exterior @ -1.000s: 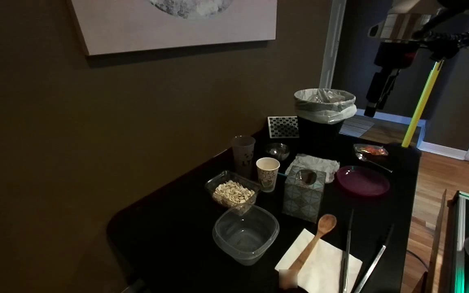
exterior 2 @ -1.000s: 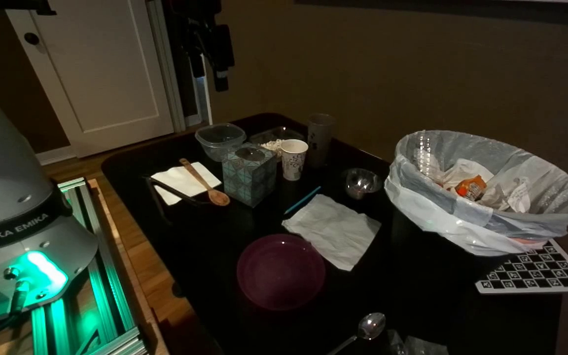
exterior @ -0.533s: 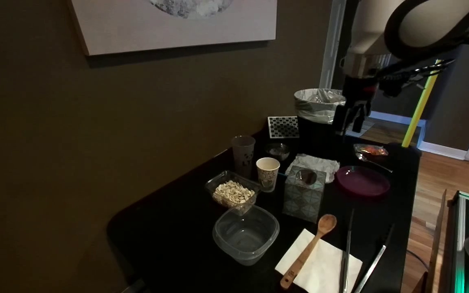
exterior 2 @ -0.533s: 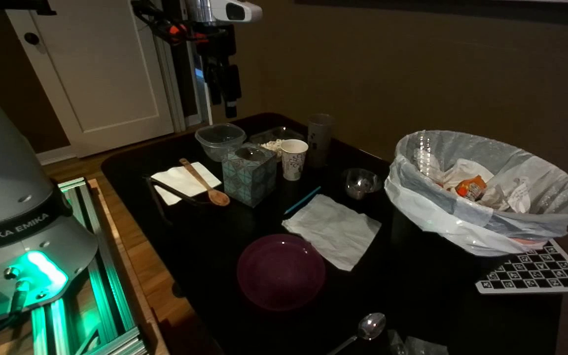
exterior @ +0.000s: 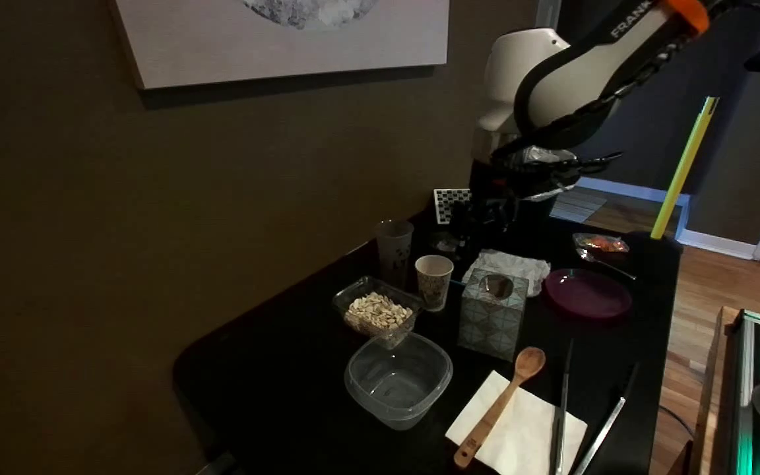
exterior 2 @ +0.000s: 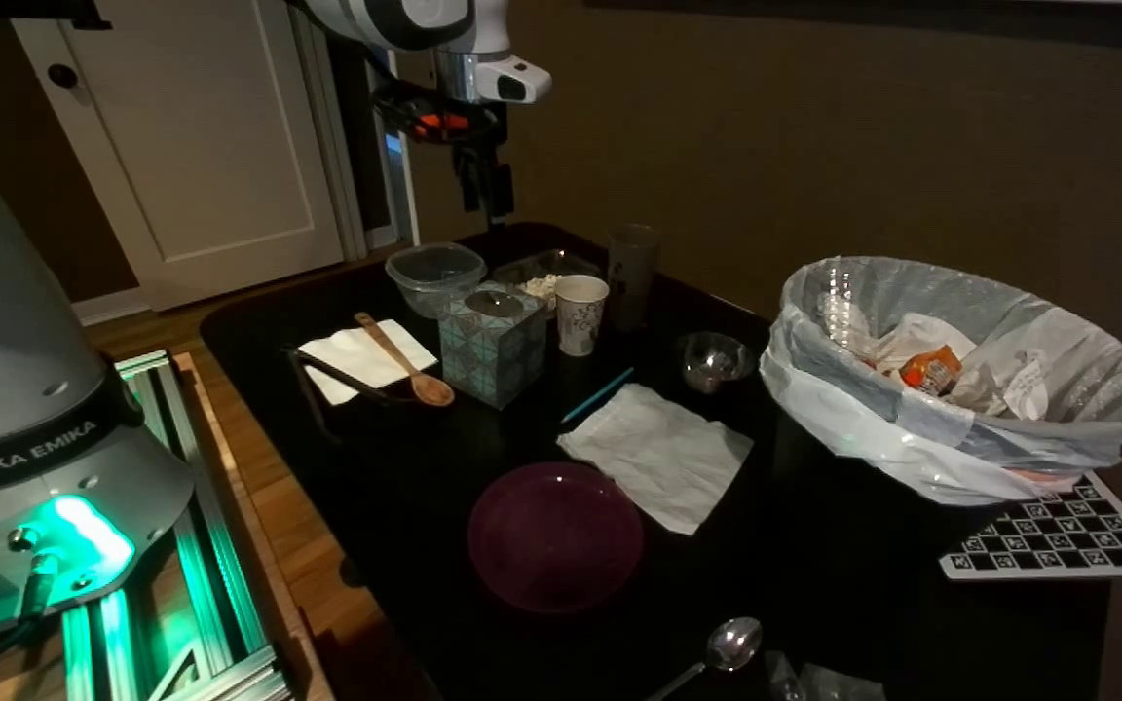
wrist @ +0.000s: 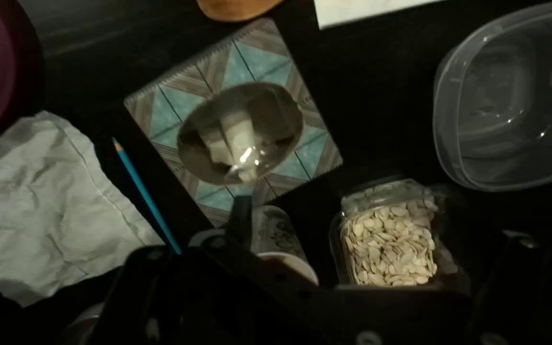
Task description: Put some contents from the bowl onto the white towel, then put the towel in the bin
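Observation:
My gripper shows in both exterior views (exterior: pixel 482 237) (exterior 2: pixel 483 214), high above the table, fingers apart and empty. A clear tub of pale flakes (exterior: pixel 380 313) also shows in the wrist view (wrist: pixel 391 244), ahead of the dark fingers. A small clear bowl (exterior 2: pixel 715 362) stands near the wall, partly behind the gripper in an exterior view (exterior: pixel 444 244); its contents are unclear. A crumpled white towel (exterior 2: pixel 658 458) lies flat, also in the wrist view (wrist: pixel 51 206). The white-lined bin (exterior 2: pixel 873 428) holds rubbish; the arm partly hides it in an exterior view (exterior: pixel 538 211).
A tissue box (exterior 2: pixel 493 346), paper cup (exterior 2: pixel 580 316) and tall plastic cup (exterior 2: pixel 631 277) stand close together. An empty clear container (exterior: pixel 398 379) is nearby. A wooden spoon (exterior: pixel 502 406) lies on a white napkin (exterior: pixel 532 435) beside tongs (exterior: pixel 601 435). A purple plate (exterior 2: pixel 555 537) adjoins the towel.
The arm has swung in over the table and come lower, moving toward the wall side and the seed tub. The objects on the table have not moved.

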